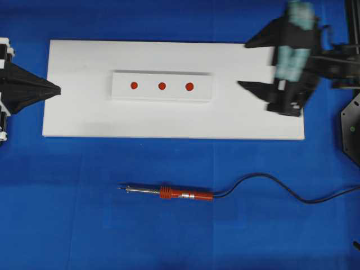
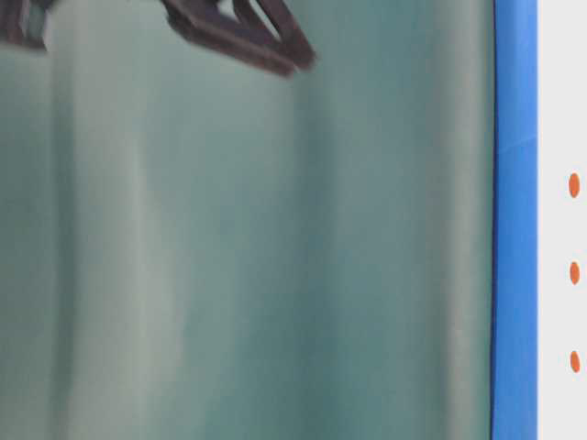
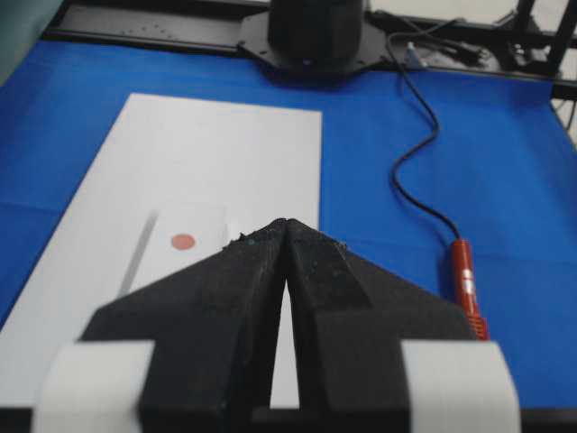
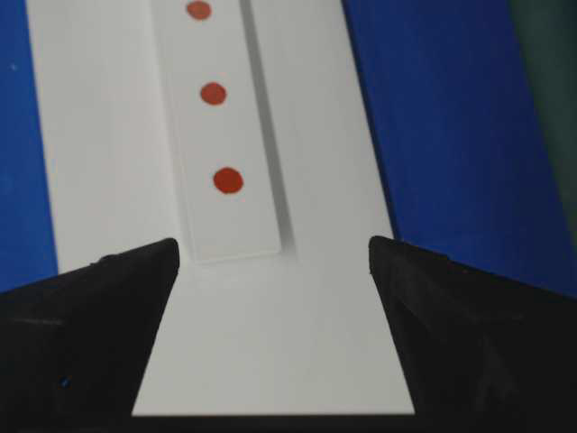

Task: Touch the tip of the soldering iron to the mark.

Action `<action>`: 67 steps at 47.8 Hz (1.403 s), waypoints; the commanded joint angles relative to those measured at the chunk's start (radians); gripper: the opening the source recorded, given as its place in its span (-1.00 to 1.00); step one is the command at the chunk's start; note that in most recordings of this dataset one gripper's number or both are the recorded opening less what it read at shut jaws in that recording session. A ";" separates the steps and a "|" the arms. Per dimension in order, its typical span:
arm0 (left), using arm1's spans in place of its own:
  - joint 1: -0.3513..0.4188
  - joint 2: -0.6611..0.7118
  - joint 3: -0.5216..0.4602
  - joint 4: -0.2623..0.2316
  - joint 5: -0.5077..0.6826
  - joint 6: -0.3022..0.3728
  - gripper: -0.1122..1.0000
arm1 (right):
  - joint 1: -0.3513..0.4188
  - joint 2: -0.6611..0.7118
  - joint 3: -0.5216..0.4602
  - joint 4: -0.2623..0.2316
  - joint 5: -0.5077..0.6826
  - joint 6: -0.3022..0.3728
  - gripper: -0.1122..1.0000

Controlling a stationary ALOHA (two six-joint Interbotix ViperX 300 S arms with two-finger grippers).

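Soldering iron (image 1: 180, 194) lies loose on the blue cloth (image 1: 84, 225), tip (image 1: 120, 188) pointing left.

Beyond it, three red marks sit in a row on the white block (image 1: 162, 86); left gripper (image 1: 56, 89) pinched together, right gripper (image 1: 246, 64) spread wide, both empty; cord (image 1: 270, 183) runs off frame.

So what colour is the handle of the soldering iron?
Red-orange, with a silver label around the middle. The soldering iron shows best in the overhead view, lying on the blue cloth.
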 commanded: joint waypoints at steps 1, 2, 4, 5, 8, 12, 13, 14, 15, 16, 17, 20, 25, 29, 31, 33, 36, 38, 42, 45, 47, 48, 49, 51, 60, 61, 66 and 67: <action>0.003 0.003 -0.012 0.002 -0.005 -0.002 -0.80 | 0.002 -0.074 0.009 0.006 -0.005 0.000 0.65; 0.002 0.002 -0.012 0.002 -0.005 -0.002 -0.80 | 0.002 -0.089 0.017 0.008 -0.003 0.000 0.65; 0.003 0.003 -0.012 0.002 -0.005 -0.002 -0.80 | 0.002 -0.129 0.032 0.008 0.000 0.000 0.65; 0.003 0.002 -0.012 0.002 -0.005 -0.002 -0.80 | 0.002 -0.143 0.040 0.008 0.003 0.000 0.65; 0.003 0.003 -0.012 0.002 -0.005 -0.002 -0.80 | 0.002 -0.186 0.061 0.008 0.012 -0.002 0.65; 0.003 0.002 -0.014 0.002 -0.005 -0.002 -0.80 | 0.002 -0.245 0.092 0.008 0.023 0.000 0.65; 0.003 0.003 -0.012 0.002 -0.005 -0.002 -0.80 | 0.002 -0.258 0.100 0.008 0.026 0.000 0.65; 0.003 0.002 -0.012 0.002 -0.006 -0.002 -0.80 | 0.002 -0.276 0.110 0.011 0.028 0.000 0.65; 0.003 0.003 -0.012 0.002 -0.005 -0.002 -0.80 | 0.002 -0.287 0.118 0.012 0.028 0.000 0.65; 0.003 0.002 -0.012 0.002 -0.005 -0.002 -0.80 | 0.002 -0.298 0.126 0.014 0.028 0.000 0.65; 0.002 0.002 -0.012 0.002 -0.005 -0.002 -0.80 | 0.002 -0.308 0.133 0.017 0.028 0.000 0.65; 0.003 0.002 -0.012 0.002 -0.006 -0.002 -0.80 | 0.002 -0.341 0.158 0.023 0.028 0.000 0.65; 0.003 0.003 -0.012 0.002 -0.006 -0.002 -0.80 | 0.002 -0.390 0.206 0.029 0.028 0.000 0.65; 0.003 0.002 -0.012 0.002 -0.006 -0.002 -0.80 | 0.002 -0.420 0.236 0.032 0.025 0.000 0.65; 0.003 0.003 -0.012 0.002 -0.006 -0.002 -0.80 | 0.002 -0.433 0.253 0.032 0.025 0.000 0.65; 0.003 0.002 -0.011 0.002 -0.008 -0.002 -0.80 | 0.002 -0.445 0.268 0.032 0.018 -0.002 0.65; 0.003 0.003 -0.012 0.002 -0.008 -0.002 -0.80 | 0.003 -0.466 0.298 0.032 0.005 0.000 0.65; 0.003 0.002 -0.012 0.002 -0.008 -0.002 -0.80 | 0.002 -0.479 0.314 0.032 -0.009 0.000 0.65; 0.003 0.003 -0.012 0.002 -0.008 -0.002 -0.80 | 0.002 -0.502 0.344 0.032 -0.037 0.002 0.65; 0.003 0.003 -0.011 0.002 -0.008 -0.002 -0.80 | 0.002 -0.517 0.362 0.034 -0.051 0.003 0.65; 0.003 0.003 -0.011 0.002 -0.008 -0.002 -0.80 | 0.002 -0.526 0.374 0.034 -0.055 0.005 0.65; 0.003 0.002 -0.011 0.002 -0.008 -0.002 -0.80 | 0.000 -0.532 0.382 0.035 -0.058 0.008 0.65; 0.003 0.003 -0.011 0.002 -0.008 -0.002 -0.80 | 0.002 -0.535 0.385 0.035 -0.060 0.008 0.65; 0.003 0.003 -0.012 0.002 -0.008 -0.002 -0.80 | 0.000 -0.541 0.391 0.035 -0.061 0.011 0.65; 0.003 0.002 -0.012 0.002 -0.009 -0.002 -0.80 | -0.002 -0.541 0.400 0.035 -0.061 0.021 0.62; 0.003 0.002 -0.012 0.002 -0.009 -0.002 -0.80 | -0.002 -0.543 0.399 0.035 -0.061 0.021 0.61; 0.003 0.003 -0.012 0.002 -0.009 -0.002 -0.80 | -0.002 -0.541 0.400 0.035 -0.066 0.021 0.59; 0.003 0.002 -0.012 0.002 -0.009 -0.002 -0.80 | -0.002 -0.543 0.400 0.035 -0.067 0.021 0.59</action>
